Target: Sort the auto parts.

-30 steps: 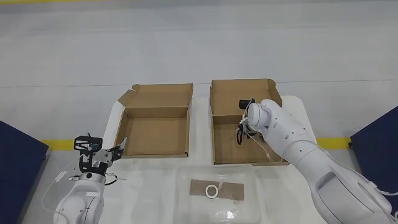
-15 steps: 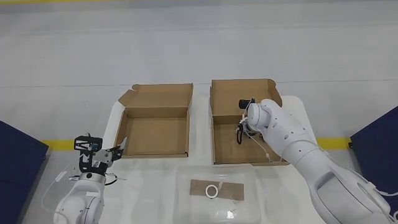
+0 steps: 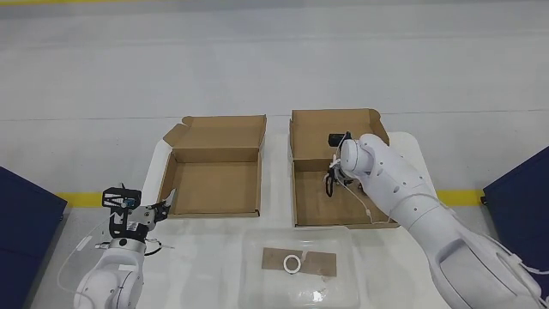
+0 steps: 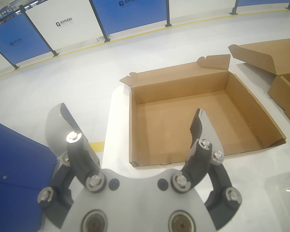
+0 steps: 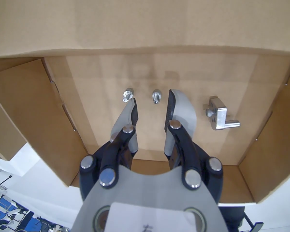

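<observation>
From above, the right gripper (image 3: pixel 329 182) hangs inside the right cardboard box (image 3: pixel 304 210), the left gripper (image 3: pixel 159 207) off the near corner of the empty left box (image 3: pixel 214 189). The left wrist view has its jaws spread wide on nothing. In the right wrist view the jaws stand narrowly parted and empty, one bolt (image 5: pixel 156 96) just beyond the tips, in line with the gap, shank toward them; a second bolt (image 5: pixel 127 95) sits beside one tip.

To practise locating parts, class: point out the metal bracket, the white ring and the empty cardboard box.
metal bracket (image 5: pixel 219 117): right wrist view, on its block face.
white ring (image 3: pixel 286 264): top view, on the ring's band.
empty cardboard box (image 4: pixel 171 121): left wrist view, on its bare floor.
</observation>
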Controlling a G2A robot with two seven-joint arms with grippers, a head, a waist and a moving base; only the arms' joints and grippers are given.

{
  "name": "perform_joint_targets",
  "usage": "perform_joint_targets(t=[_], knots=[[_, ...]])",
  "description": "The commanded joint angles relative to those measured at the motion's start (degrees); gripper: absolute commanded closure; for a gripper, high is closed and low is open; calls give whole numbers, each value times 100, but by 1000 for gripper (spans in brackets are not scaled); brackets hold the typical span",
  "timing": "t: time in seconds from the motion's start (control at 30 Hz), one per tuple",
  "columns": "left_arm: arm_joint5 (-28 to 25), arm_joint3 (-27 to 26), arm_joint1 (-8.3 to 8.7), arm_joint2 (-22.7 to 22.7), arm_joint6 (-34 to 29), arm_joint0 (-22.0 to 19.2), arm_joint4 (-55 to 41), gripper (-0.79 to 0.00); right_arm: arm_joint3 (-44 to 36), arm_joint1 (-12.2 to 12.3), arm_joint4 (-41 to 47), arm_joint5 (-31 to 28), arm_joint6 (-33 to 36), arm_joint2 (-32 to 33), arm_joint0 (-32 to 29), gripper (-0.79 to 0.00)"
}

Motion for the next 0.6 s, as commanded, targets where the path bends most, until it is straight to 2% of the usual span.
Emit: perform_joint_targets(t=[0.0,0.07,0.1,0.17,0.4,0.57], knots=[[0,0,0,0,0,0,0,-785,-287,69,-115,71,72,100,-66,-348],[0,0,0,0,0,0,0,-785,-630,160,-232,147,176,238,-174,-385],[0,0,0,0,0,0,0,-785,-819,212,-294,182,254,317,-240,-502],[0,0,0,0,0,0,0,-785,-1272,330,-421,236,391,515,-406,-785],[0,0,0,0,0,0,0,-785,-3417,835,-723,200,1020,1648,-1442,-785],[0,0,0,0,0,0,0,-785,-4912,1114,-514,-126,1357,2664,-2375,-785]])
